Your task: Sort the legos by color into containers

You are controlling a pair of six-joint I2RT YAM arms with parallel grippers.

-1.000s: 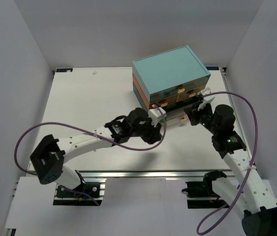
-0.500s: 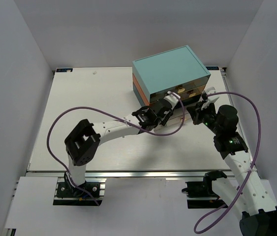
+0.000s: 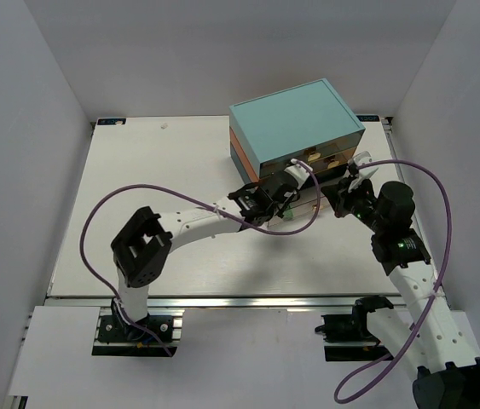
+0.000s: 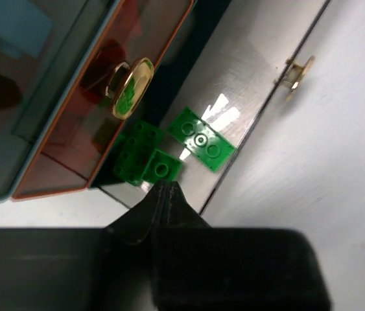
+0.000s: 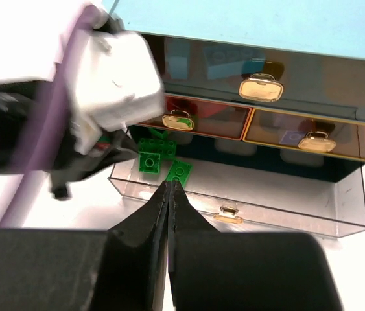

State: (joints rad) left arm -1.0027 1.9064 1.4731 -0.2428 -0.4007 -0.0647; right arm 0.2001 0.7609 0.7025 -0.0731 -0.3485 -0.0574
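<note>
The chest (image 3: 295, 123) stands at the back right, with a pale teal top and orange drawers with gold handles (image 5: 260, 87). Its bottom clear drawer (image 5: 286, 194) is pulled open. Three green legos lie in its left end: a flat plate (image 4: 201, 138), a small square brick (image 4: 161, 167) and a larger brick (image 4: 135, 153). They also show in the right wrist view (image 5: 150, 160). My left gripper (image 4: 164, 185) is shut and empty, with its tips at the small green brick. My right gripper (image 5: 171, 186) is shut and empty, just in front of the drawer's front wall.
The open drawer's small gold handle (image 5: 227, 214) sticks out toward me. Both arms crowd the chest's front in the top view, the left gripper (image 3: 293, 202) and the right gripper (image 3: 344, 189) close together. White walls surround the table (image 3: 154, 170).
My left arm has stretched forward from the table's middle to the open drawer, then stayed almost still. My right arm has barely shifted.
</note>
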